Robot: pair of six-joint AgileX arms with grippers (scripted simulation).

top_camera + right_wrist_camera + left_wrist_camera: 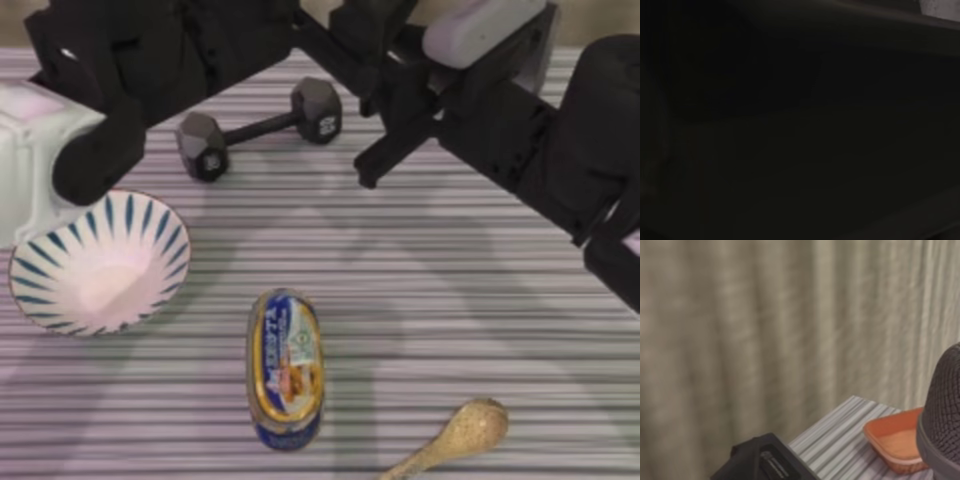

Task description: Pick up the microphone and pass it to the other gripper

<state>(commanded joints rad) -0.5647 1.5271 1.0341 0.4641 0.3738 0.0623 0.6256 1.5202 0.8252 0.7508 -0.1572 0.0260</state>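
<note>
Nearest on the striped table [450, 300] lies the spoon [452, 438], towards the right. Just beyond it, near the middle, lies a tin [285, 368], closed, label up. Further, at the left, stands a bowl [98, 262] with nothing in it; my left arm [130, 70] partly hangs over its far rim. Beyond is the dumbbell [260, 128]. My right arm [520, 140] reaches in from the right, and both arms meet above the far edge. They cover both grippers, so I cannot tell how the jaws stand.

The microphone [942, 415] shows only in the left wrist view: its mesh head is very close to the camera. Behind it sits an empty orange tray [892, 437]. The right wrist view is dark.
</note>
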